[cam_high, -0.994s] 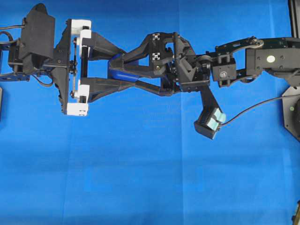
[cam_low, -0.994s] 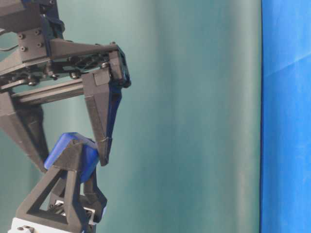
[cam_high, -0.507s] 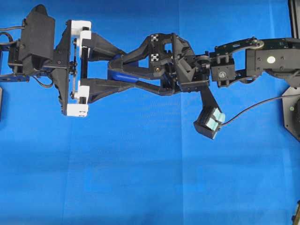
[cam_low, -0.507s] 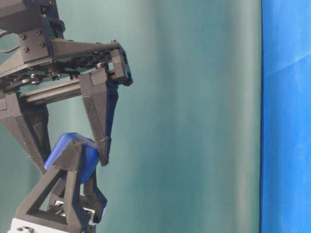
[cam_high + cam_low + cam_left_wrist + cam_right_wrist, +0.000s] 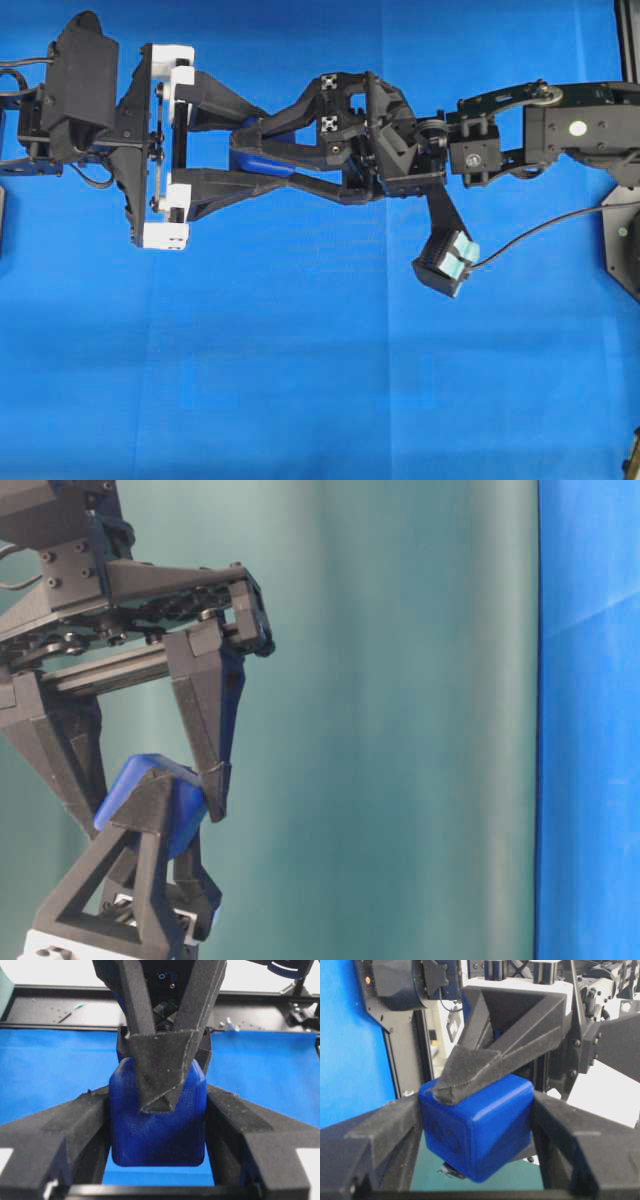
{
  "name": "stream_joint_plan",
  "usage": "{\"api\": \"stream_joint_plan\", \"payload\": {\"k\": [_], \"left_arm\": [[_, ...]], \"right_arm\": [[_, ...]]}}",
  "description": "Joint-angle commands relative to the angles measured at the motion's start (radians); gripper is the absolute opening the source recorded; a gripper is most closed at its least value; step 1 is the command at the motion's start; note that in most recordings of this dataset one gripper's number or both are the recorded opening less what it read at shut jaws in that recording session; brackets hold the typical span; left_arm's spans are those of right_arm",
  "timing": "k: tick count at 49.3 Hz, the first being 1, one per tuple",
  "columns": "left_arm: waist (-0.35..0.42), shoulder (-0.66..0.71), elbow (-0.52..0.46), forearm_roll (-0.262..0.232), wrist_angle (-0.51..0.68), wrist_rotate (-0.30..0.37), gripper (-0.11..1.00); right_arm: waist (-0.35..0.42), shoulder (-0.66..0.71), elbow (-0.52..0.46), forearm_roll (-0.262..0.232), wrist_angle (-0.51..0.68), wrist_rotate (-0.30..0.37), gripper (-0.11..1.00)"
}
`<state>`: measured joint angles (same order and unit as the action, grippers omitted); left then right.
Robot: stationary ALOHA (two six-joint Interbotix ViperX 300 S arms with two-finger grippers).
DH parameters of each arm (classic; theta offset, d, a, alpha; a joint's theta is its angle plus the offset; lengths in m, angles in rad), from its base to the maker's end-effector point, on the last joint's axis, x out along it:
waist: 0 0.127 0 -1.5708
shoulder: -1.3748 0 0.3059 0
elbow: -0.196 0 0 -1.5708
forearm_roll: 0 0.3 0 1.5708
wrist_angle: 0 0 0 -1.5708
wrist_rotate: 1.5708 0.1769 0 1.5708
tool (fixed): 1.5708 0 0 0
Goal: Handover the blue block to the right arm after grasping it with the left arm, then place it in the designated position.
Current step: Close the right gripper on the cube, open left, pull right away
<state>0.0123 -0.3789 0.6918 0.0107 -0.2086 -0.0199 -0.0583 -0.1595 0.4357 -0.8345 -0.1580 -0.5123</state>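
Block (image 5: pixel 157 1130) was a small dark-blue cube with rounded edges and a glossy skin; right wrist view showed faint circular marks on one face. It sat up in the air above the blue cloth (image 5: pixel 320 380) on the table, mid-span between the two arms.

Left hand (image 5: pixel 262 157), the one with white brackets on its rail, had both fingers flat against opposite sides of the block, closed on it. Right hand (image 5: pixel 245 153), all black, reached in from the opposite side, turned crosswise to the left one, its fingers pressed on the block's other two faces. Both hands gripped it at once.

No containers in view. Beyond: teal backdrop (image 5: pixel 400 720) in the table-level view.
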Motion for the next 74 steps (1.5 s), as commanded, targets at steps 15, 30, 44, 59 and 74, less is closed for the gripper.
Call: {"api": "stream_joint_plan", "payload": {"k": [15,30,44,59,74], "left_arm": [[-0.012,-0.048,-0.008,-0.003,-0.003,0.002,0.93],[-0.005,-0.094,0.031,-0.003,-0.002,0.002,0.93],[-0.002,-0.155,0.078,-0.003,-0.002,0.003,0.93],[0.002,-0.195,0.103,-0.003,0.012,0.003,0.93],[0.008,-0.190,0.100,-0.003,0.018,0.003,0.93]], "right_arm": [[-0.002,-0.014,-0.026,0.000,-0.003,0.005,0.57],[0.000,-0.041,-0.003,0.000,0.006,0.011,0.57],[0.002,-0.135,0.084,0.000,0.054,0.046,0.57],[0.005,-0.244,0.172,0.000,0.072,0.075,0.57],[0.017,-0.267,0.189,0.000,0.127,0.101,0.57]]}}
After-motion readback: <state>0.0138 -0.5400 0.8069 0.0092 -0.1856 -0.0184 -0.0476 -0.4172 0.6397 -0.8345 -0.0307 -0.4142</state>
